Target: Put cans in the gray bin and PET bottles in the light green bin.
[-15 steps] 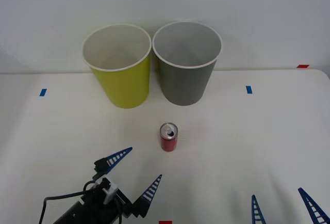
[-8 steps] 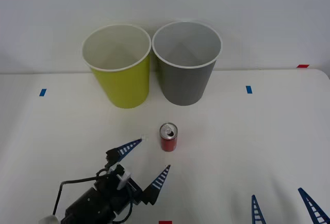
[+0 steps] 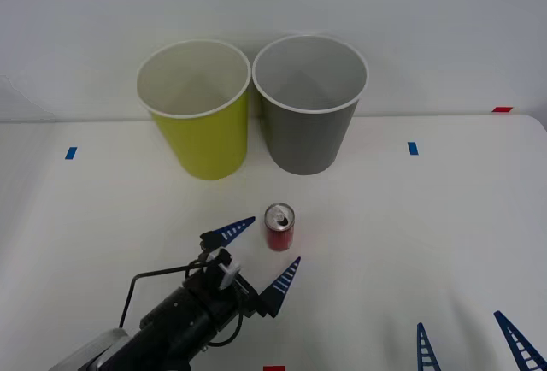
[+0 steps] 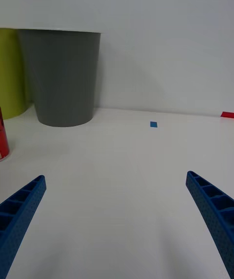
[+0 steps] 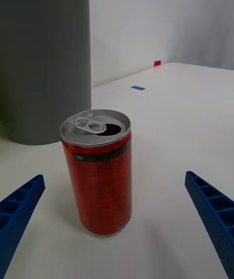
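The red drink can (image 3: 279, 226) stands upright on the white tabletop (image 3: 427, 243), in front of the gray bin (image 3: 308, 106), with the light green bin (image 3: 196, 111) beside that on the robot's left. The left hand (image 3: 261, 250) sits just beside the can, fingers spread wide, with the can ahead of the gap and slightly off toward one finger; nothing touches it. The right hand (image 3: 470, 339) waits near the tabletop's front edge, also spread apart and empty.

For a clean pick, the left hand should centre the can between its fingers, advance until they flank the middle of the body, then close gently so the light can neither tips nor dents.
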### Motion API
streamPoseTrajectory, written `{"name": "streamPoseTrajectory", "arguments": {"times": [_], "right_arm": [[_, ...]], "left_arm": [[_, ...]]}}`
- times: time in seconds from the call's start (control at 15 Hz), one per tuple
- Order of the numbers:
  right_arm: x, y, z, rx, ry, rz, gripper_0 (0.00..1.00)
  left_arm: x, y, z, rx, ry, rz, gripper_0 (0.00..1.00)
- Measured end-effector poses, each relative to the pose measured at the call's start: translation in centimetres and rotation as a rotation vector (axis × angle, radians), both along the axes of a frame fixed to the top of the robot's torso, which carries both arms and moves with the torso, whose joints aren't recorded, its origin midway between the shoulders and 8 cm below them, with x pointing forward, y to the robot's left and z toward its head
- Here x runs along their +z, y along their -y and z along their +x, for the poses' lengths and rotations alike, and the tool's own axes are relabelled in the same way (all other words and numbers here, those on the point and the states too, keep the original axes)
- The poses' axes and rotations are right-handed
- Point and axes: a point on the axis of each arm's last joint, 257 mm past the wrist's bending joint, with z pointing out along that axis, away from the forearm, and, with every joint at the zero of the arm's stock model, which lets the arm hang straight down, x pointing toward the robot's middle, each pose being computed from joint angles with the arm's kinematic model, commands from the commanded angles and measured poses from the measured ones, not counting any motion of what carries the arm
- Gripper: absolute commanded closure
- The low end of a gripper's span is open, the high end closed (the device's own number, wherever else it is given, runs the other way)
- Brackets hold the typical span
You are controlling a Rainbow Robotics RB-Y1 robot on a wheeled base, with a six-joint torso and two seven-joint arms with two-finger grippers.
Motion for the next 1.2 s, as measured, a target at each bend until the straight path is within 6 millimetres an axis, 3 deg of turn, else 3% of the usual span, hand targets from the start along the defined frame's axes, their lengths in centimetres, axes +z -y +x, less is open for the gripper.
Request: {"name": "streamPoseTrajectory", "arguments": {"times": [0.2,0.6,1.2], "right_arm": [[0.0,0.0,0.0,0.0,0.0,0.0,0.0],[0.0,0.0,0.0,0.0,0.0,0.0,0.0],[0.0,0.0,0.0,0.0,0.0,0.0,0.0]], "left_arm": [[-0.4,0.8,0.9,0.005,0.001,0.003,0.0],[0.8,2.0,3.1,0.002,0.0,0.002,0.0],[0.4,2.8,3.1,0.002,-0.029,-0.008,0.01]]}}
